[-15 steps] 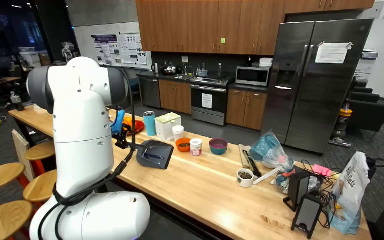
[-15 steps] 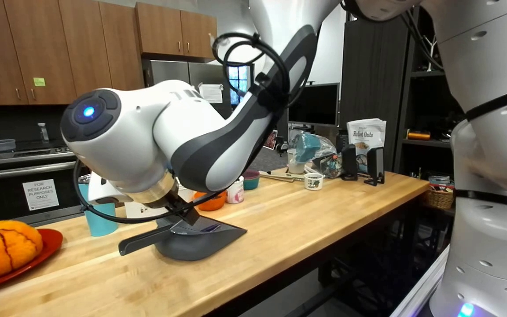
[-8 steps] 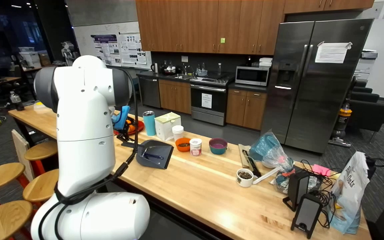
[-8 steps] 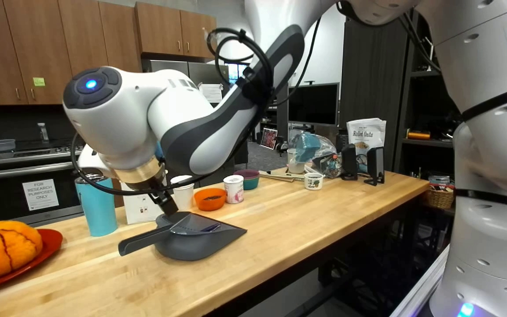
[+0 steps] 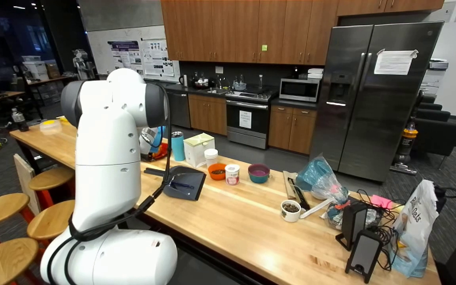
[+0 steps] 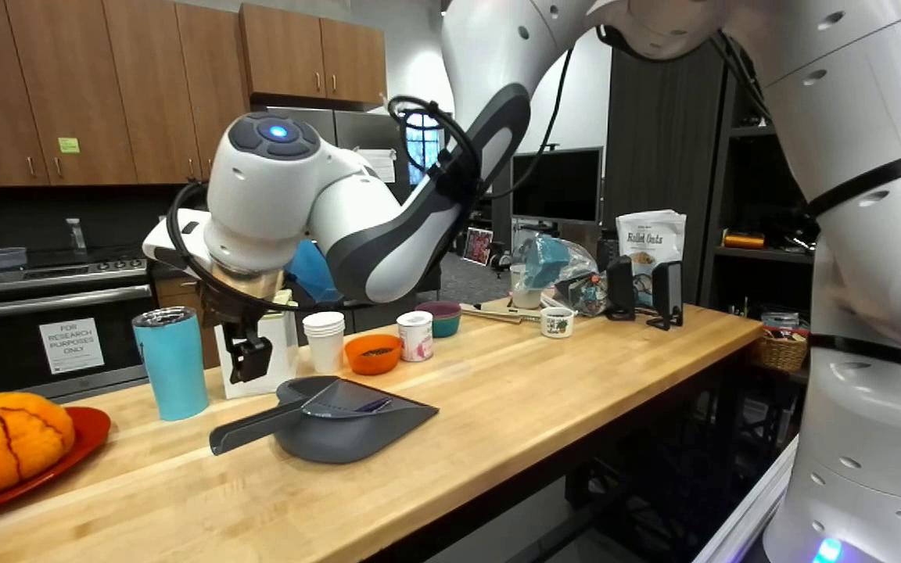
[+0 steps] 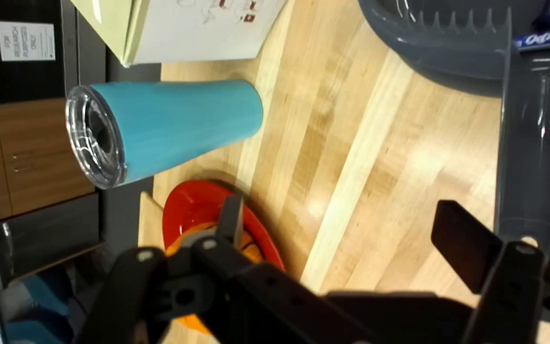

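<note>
A long pale wooden table (image 6: 544,375) stretches across the room, and the white-and-grey robot arm (image 5: 107,158) arches over it. On the wood lies a dark grey plastic dustpan (image 6: 333,432) with a straight, trough-shaped handle (image 6: 255,428). A glossy red plate (image 6: 95,428) holds a rounded orange pumpkin (image 6: 8,446), and a tall turquoise tumbler with a clear lid (image 7: 184,124) stands upright near that plate. The black two-fingered gripper (image 7: 341,222) hangs near the dustpan's handle, fingers (image 7: 466,246) spread well apart; just how high above the handle, I can't quite judge. A blue-labelled Expo marker (image 7: 547,39) lies in the dustpan.
</note>
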Controlling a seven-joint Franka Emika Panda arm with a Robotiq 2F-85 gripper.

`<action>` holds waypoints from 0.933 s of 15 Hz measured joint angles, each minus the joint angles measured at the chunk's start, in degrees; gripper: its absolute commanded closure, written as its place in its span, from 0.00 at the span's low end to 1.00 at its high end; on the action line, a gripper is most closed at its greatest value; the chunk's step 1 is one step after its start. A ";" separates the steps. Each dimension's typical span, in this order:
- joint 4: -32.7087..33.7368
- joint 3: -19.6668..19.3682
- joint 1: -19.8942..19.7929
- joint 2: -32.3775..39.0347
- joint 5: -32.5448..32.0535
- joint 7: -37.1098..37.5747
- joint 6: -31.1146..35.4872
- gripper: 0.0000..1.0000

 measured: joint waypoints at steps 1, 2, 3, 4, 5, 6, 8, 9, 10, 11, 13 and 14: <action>-0.09 -0.07 -0.67 0.57 0.48 -0.57 3.09 0.00; -0.25 -0.05 -1.19 1.11 1.58 -1.69 5.45 0.00; -0.50 0.10 -1.58 1.67 3.59 -3.62 7.19 0.00; -0.83 0.42 -1.93 2.23 6.10 -6.09 8.36 0.00; -1.26 1.32 -2.56 2.79 8.74 -8.89 9.14 0.00; -1.69 2.73 -3.47 3.31 11.50 -11.89 9.41 0.00; -2.62 6.61 -5.93 4.27 17.78 -19.33 9.24 0.00; -3.08 8.95 -7.48 4.64 20.99 -23.57 8.49 0.00; -3.32 10.75 -8.69 4.88 22.95 -26.42 7.70 0.00; -3.40 11.67 -9.34 4.97 23.59 -27.61 7.35 0.00; -3.44 12.14 -9.72 4.98 23.69 -27.96 7.15 0.00; -3.44 12.14 -9.75 4.98 23.69 -27.98 7.14 0.00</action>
